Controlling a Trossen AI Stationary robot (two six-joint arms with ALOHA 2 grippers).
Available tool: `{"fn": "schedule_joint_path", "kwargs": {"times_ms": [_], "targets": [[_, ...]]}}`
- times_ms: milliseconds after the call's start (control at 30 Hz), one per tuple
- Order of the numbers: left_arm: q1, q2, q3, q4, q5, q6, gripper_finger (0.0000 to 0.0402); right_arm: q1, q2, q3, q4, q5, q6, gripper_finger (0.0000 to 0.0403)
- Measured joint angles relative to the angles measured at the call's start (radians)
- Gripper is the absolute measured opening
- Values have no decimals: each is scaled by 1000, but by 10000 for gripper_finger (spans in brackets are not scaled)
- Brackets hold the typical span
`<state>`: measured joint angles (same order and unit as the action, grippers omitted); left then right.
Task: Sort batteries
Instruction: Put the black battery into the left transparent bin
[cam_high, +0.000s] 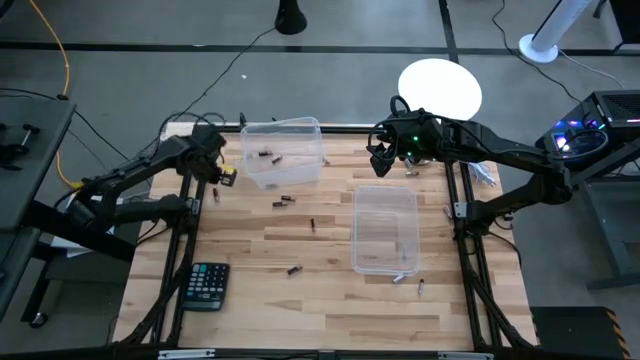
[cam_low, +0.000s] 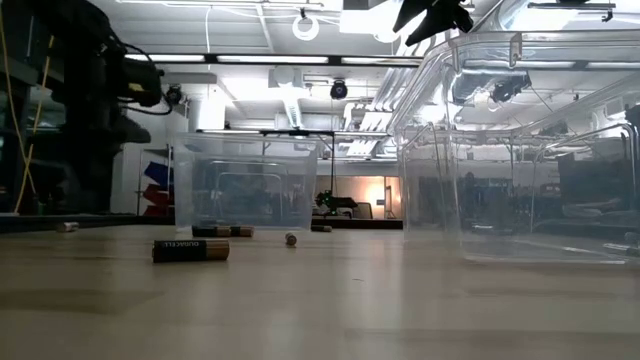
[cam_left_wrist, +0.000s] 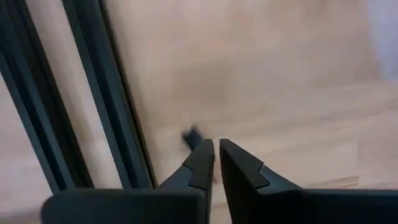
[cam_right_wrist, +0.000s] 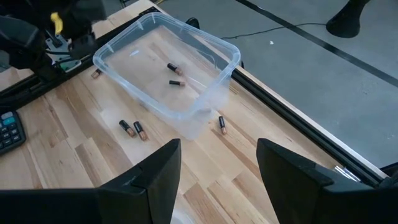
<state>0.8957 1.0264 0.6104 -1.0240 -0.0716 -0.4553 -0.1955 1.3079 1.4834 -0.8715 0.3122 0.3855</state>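
Small dark batteries lie scattered on the wooden table: a pair (cam_high: 282, 202), single ones (cam_high: 312, 224) (cam_high: 294, 269), and two by the right bin's near end (cam_high: 398, 279). Two more lie inside the left clear bin (cam_high: 282, 152), seen also in the right wrist view (cam_right_wrist: 174, 68). My left gripper (cam_high: 222, 172) is shut and hovers at the table's far left corner beside that bin; one battery (cam_left_wrist: 191, 137) lies just past its fingertips. My right gripper (cam_right_wrist: 217, 162) is open and holds nothing. It hangs above the far end of the right clear bin (cam_high: 385, 230).
A black calculator (cam_high: 207, 285) lies near the table's near left corner. Black frame rails (cam_left_wrist: 118, 106) run along the table's left and right sides. In the low view a battery (cam_low: 190, 250) lies in front of the left bin.
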Motion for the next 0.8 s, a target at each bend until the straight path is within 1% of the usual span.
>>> {"fn": "schedule_joint_path", "kwargs": {"times_ms": [100, 200, 333, 433, 567, 800], "targets": [[-49, -30, -59, 11, -2, -107, 52, 0, 0, 0, 1, 0, 0, 206], [-82, -35, -90, 37, -21, -203, 82, 0, 0, 0, 13, 6, -1, 206], [-103, -35, -116, 86, -38, -311, 117, 0, 0, 0, 24, 21, -5, 206], [-114, -36, -143, 112, -39, -378, 135, 0, 0, 0, 23, 22, -10, 206], [-128, -34, -185, 114, -46, -454, 146, 0, 0, 0, 23, 22, -12, 206], [-151, -31, -263, 203, -36, -553, 147, 0, 0, 0, 23, 22, -29, 206]]}}
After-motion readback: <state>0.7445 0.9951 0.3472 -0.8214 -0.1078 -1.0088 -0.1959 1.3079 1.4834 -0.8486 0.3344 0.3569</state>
